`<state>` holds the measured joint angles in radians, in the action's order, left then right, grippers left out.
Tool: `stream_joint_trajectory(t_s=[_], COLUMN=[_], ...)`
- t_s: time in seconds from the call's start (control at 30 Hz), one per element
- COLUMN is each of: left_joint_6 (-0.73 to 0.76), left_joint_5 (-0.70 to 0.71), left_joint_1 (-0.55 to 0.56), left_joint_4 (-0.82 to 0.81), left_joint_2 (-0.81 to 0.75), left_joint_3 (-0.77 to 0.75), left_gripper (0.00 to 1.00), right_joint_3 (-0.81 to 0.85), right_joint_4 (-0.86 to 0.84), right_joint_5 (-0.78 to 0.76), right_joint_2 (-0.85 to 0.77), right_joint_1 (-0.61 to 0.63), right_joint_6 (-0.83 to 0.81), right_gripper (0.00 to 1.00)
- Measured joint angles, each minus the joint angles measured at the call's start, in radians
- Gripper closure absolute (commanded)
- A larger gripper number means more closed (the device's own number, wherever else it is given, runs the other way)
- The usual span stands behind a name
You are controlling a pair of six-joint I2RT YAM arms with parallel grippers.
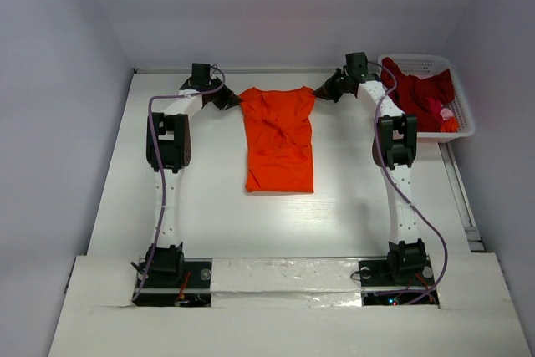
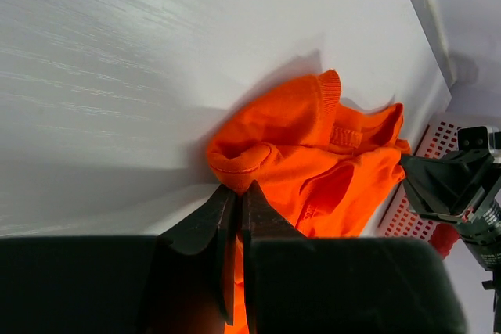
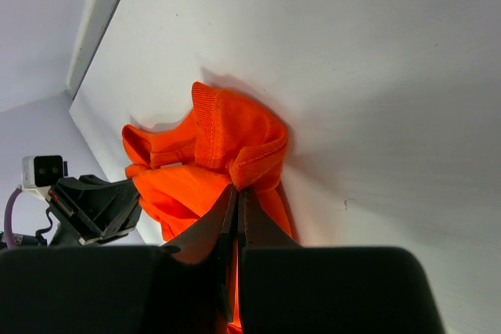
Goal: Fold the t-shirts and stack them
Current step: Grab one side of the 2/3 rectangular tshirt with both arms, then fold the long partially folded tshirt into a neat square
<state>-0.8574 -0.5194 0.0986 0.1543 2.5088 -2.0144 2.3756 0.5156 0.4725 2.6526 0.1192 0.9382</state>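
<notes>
Orange t-shirt [image 1: 278,141] lies mid table [image 1: 209,206], collar end far. Left gripper [image 2: 239,191] and right gripper [image 3: 236,192] each pinch a bunched shoulder, jaws pressed on cloth. Bite looks shallow, though depth is hard to tell. One corner could slip on lifting and skew the fold.

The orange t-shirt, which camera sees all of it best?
The top external view: it shows the whole orange t-shirt, from collar to hem. The left wrist and right wrist views each show only one bunched corner near the collar, very close up.
</notes>
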Motion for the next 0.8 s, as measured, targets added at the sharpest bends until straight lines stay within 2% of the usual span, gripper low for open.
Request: stream_joint_trajectory(t_s=[0.37,0.53,0.8], left_joint_6=[-0.002,0.0,0.01], left_joint_5=[-0.009,-0.012,-0.015], left_joint_1=[0.0,0.0,0.0], left_joint_4=[-0.001,-0.001,0.006], left_joint_2=[0.0,-0.003,-0.075], left_joint_3=[0.0,0.002,0.085], left_gripper=[1.0,1.0,1.0], right_joint_3=[-0.004,-0.058,-0.104], right_joint_4=[-0.001,-0.007,0.0], right_joint_5=[0.006,0.012,0.021], right_joint_2=[-0.001,-0.021,-0.093], right_joint_1=[0.0,0.0,0.008], right_joint_6=[-0.025,-0.038,-0.084], right_gripper=[1.0,1.0,1.0])
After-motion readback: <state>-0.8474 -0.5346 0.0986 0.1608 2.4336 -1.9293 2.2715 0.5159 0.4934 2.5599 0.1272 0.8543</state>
